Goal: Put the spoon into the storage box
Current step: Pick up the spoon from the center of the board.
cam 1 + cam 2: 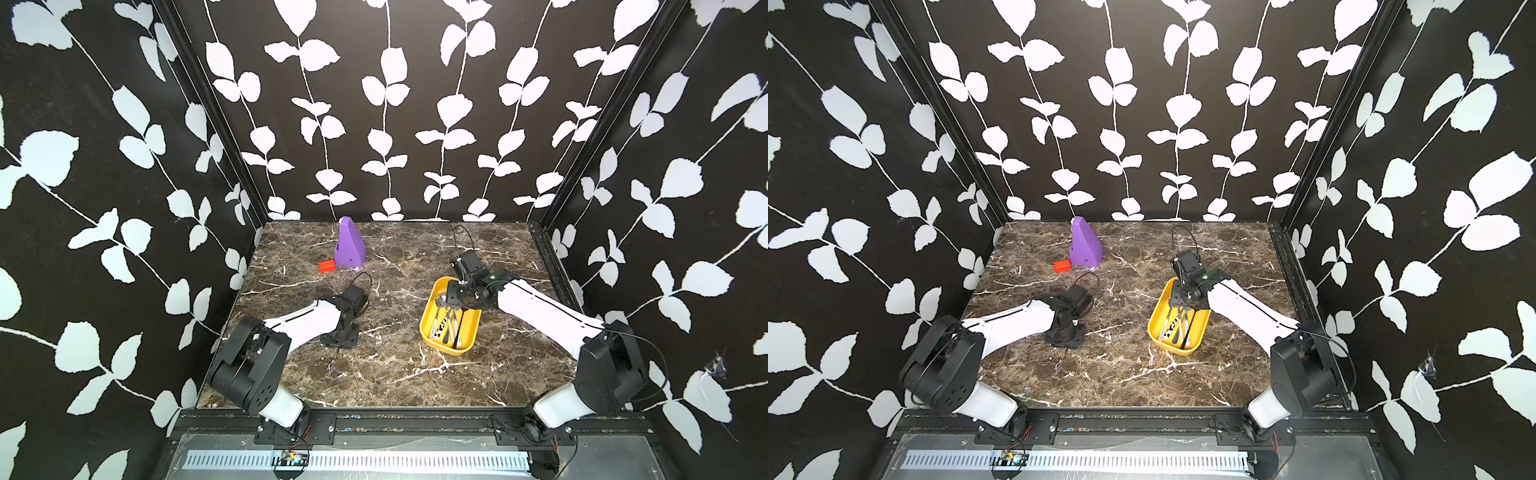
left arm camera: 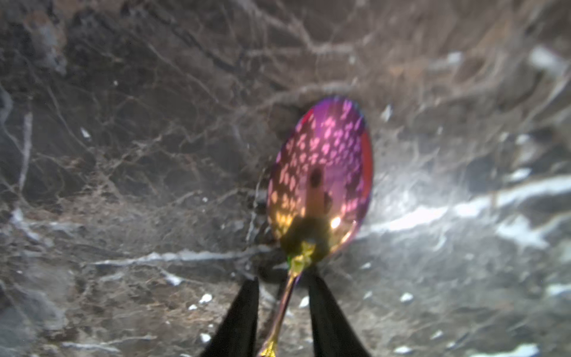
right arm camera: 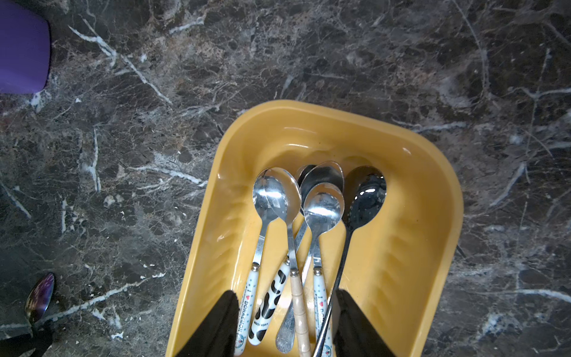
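An iridescent pink-gold spoon (image 2: 321, 173) lies on the marble table, and it also shows small at the edge of the right wrist view (image 3: 40, 296). My left gripper (image 2: 283, 276) points down at it with a black finger (image 2: 244, 315) on each side of the thin handle, and a gap still shows on both sides. In both top views the left gripper (image 1: 340, 332) hides part of the spoon. The storage box (image 1: 430, 332) (image 3: 309, 106) is a yellow tray that holds several spoons. My right gripper (image 3: 285, 292) hangs open over its far end with nothing held.
A purple wedge (image 1: 351, 245) and a small red block (image 1: 327, 266) stand at the back left of the table. Patterned walls close in the back and both sides. A stretch of bare marble separates the left gripper from the yellow tray.
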Available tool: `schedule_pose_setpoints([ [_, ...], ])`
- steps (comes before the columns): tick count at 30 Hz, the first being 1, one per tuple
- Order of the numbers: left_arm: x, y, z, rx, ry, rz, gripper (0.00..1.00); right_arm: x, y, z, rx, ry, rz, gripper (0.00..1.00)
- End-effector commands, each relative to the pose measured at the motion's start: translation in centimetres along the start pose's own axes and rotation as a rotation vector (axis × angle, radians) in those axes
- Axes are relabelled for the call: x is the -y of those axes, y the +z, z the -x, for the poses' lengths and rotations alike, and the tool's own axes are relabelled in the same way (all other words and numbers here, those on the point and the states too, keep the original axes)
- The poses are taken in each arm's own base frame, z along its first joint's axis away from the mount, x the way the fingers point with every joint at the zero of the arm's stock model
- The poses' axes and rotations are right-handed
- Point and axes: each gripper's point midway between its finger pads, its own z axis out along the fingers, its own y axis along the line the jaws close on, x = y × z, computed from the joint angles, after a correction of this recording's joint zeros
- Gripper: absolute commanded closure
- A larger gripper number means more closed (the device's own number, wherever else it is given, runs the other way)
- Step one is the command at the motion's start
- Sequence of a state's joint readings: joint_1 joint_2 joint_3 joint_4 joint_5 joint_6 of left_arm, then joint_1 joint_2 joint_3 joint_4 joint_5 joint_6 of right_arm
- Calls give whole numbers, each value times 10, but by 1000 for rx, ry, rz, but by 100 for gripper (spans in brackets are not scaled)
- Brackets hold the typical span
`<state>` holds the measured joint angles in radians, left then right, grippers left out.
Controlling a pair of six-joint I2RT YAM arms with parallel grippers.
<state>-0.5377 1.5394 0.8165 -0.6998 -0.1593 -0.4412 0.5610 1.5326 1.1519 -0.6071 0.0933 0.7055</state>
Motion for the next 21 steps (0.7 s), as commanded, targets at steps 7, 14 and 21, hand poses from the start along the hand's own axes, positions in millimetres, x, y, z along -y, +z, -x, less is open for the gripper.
schedule_pose_setpoints([
  [7,3,19,4,-39,6,31,90,0,0,5,14,3,11,49],
  [14,15,9,17,2,-2,-38,100,2,-1,4,15,3,13,49],
  [21,66,-41,55,137,8,-344,100,-2,-8,12,53,-23,49,49],
])
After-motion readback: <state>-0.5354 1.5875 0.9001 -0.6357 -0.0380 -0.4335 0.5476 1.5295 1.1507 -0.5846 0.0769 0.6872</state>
